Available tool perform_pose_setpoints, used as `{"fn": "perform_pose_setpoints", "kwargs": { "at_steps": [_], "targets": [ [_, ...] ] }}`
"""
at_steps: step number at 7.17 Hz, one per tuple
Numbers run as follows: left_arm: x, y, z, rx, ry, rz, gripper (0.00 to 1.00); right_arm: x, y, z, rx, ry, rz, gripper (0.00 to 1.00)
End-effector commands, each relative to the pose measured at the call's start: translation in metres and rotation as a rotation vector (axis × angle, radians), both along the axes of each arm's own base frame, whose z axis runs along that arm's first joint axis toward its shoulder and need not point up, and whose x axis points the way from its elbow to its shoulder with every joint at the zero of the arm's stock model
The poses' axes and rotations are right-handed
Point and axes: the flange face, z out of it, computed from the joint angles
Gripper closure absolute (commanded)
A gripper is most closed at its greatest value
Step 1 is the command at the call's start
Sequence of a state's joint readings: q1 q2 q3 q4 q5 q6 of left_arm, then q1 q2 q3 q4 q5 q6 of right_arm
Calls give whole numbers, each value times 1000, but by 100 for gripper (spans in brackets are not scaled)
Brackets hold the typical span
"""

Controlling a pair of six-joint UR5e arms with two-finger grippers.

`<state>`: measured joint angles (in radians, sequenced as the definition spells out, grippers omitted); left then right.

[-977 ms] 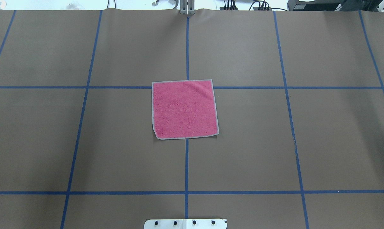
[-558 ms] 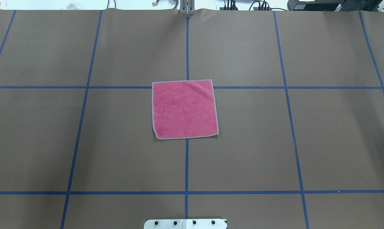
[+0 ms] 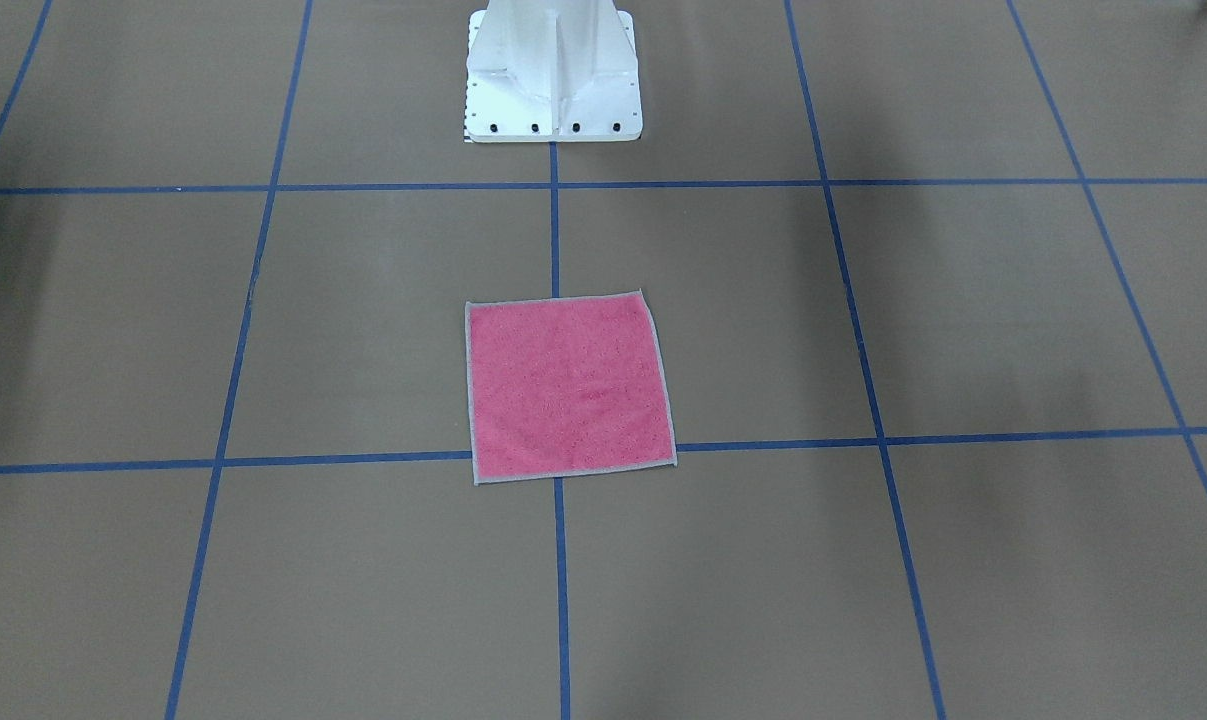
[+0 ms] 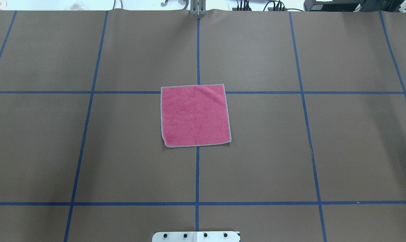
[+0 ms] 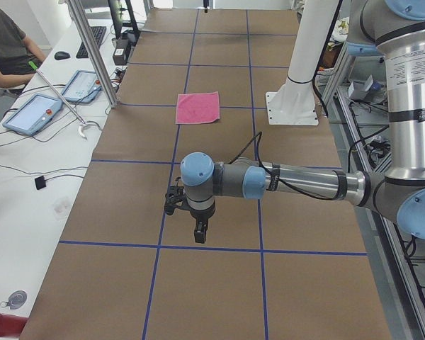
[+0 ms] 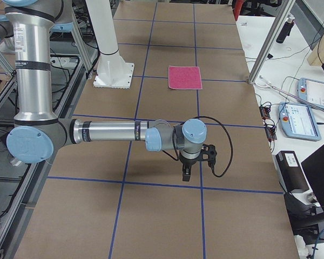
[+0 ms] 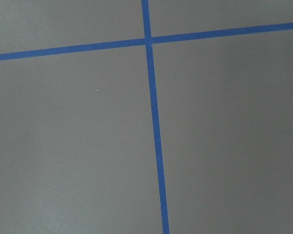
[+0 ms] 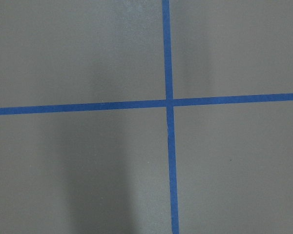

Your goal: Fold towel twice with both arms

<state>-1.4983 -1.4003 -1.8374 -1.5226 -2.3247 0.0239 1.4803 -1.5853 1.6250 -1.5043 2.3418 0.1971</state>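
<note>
Overhead exterior: towel untouched, so both folds look left to do.
Over the brown counter [image 4: 290, 151], the left arm [image 5: 297, 180] and right arm [image 6: 113, 132] hover well above its bare top in the side views, well apart from the towel [image 4: 195, 115]. It lies flat, pink side up, at frame centre. Both arms' jaws seem to hold nothing; I cannot tell how far open they are.

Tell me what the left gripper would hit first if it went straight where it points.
The left gripper points straight down, so probably the bare brown table, far from the towel.
</note>
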Motion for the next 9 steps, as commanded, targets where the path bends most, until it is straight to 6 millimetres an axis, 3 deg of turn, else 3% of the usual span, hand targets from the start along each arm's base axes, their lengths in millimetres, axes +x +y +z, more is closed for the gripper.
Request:
{"fn": "perform_pose_setpoints", "kwargs": {
  "at_steps": [1, 6, 9],
  "targets": [
    [0, 0, 0, 1, 1, -1, 0, -1, -1, -5, 7, -11, 2, 0],
    [1, -1, 3, -8, 0, -2, 0, -9, -1, -8, -1, -59, -10, 0],
    [2, -3, 1, -2, 4, 2, 0, -87, -5, -37, 159, -132, -165, 0]
  ]
}}
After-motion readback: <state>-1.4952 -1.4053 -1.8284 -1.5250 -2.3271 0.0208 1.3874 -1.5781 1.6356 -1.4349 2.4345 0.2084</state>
